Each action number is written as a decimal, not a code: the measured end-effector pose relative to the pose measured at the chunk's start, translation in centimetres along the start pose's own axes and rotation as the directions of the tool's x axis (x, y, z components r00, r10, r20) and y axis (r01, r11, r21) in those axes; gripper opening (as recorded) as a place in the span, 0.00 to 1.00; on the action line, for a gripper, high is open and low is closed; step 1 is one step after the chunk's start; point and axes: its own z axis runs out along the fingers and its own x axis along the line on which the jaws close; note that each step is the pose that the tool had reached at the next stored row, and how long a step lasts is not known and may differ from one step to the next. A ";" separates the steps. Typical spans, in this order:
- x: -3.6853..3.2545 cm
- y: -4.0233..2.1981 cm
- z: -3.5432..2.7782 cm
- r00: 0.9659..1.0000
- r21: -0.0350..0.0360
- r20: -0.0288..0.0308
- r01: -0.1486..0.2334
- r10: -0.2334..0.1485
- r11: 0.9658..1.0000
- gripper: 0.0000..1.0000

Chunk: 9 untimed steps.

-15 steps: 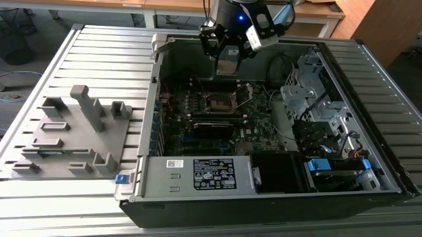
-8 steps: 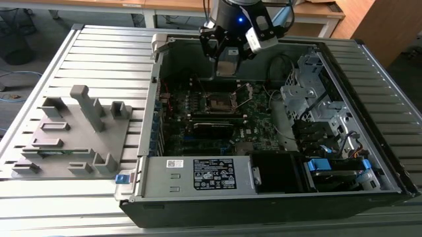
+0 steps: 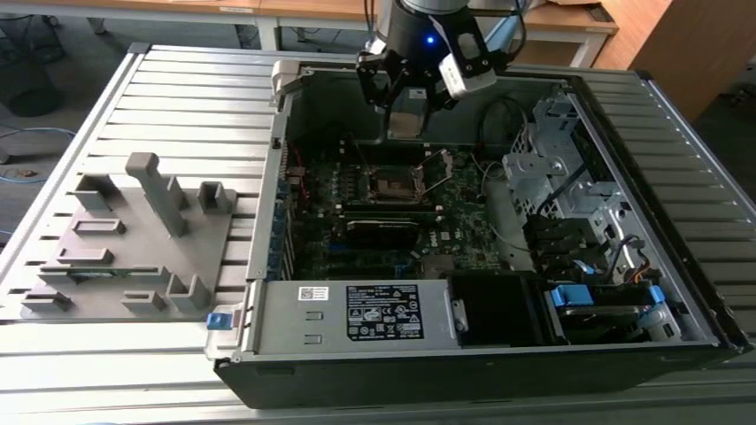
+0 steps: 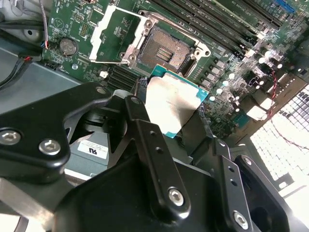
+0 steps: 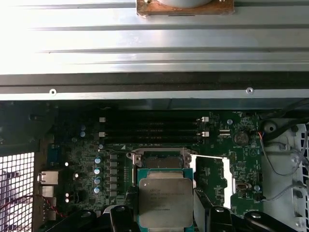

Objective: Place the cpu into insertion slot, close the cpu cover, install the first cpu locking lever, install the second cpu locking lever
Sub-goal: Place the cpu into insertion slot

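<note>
In both wrist views my gripper (image 4: 169, 118) (image 5: 165, 215) is shut on the cpu (image 4: 170, 101) (image 5: 165, 198), a flat square chip with a dull metal top and a green rim. Black fingers (image 4: 145, 140) clamp two opposite edges of it. The chip hangs above the motherboard, just beside the open insertion slot (image 4: 166, 50) (image 5: 159, 158), apart from it. The cpu cover (image 4: 113, 36) (image 5: 212, 181) is a silvery frame, flipped open to one side of the slot. In the exterior view the gripper (image 3: 405, 124) hovers inside the open computer case, above the slot (image 3: 390, 184).
The case walls (image 3: 278, 159) ring the motherboard. A drive cage (image 3: 555, 168) and cables stand at the exterior view's right, and a labelled metal box (image 3: 378, 312) lies at the near side. Memory slots (image 5: 152, 128) run beside the slot. A grey fixture plate (image 3: 130, 239) lies outside the case.
</note>
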 end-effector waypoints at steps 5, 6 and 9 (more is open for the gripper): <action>-0.02 -0.11 1.18 1.000 0.000 0.000 0.000 0.000 1.000 0.54; -0.02 -0.11 1.18 1.000 0.000 0.000 0.000 0.000 1.000 0.54; -0.02 -0.11 1.19 1.000 0.000 0.000 0.000 0.000 1.000 0.54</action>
